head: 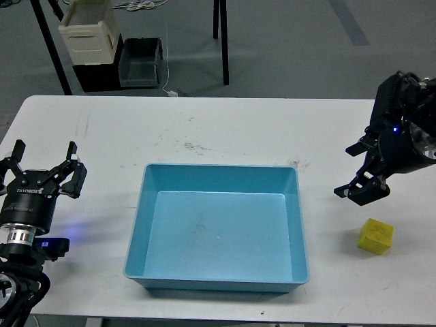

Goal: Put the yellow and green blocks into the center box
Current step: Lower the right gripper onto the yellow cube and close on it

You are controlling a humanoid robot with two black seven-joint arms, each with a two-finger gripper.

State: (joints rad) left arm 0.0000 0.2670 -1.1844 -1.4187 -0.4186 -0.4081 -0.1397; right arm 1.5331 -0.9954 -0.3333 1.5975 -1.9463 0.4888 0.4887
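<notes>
Head view: task barely started, nothing placed. Blue box (216, 230) sits mid-table, inside bare, no blocks in it. Yellow block (376, 236) lies on the white table (204, 129), just below and slightly right of the right gripper (361, 191), apart from it, not touching. Box is to the left of that gripper, its right wall near but clear of the fingertips. Right gripper points down-left, dark and seen at an angle; fingers cannot be separated, so cannot tell whether apart or together. It holds nothing visible. Left gripper (42, 167) is at the far left edge, pointing up, fingers spread apart, empty; box lies to its right, well apart. No green block visible anywhere in frame, so location unknown.

Judgement: right arm looks set up for the yellow pick. Remaining: grasp yellow, carry left over the box wall, release; then find and place green. Both placements are not yet done.
</notes>
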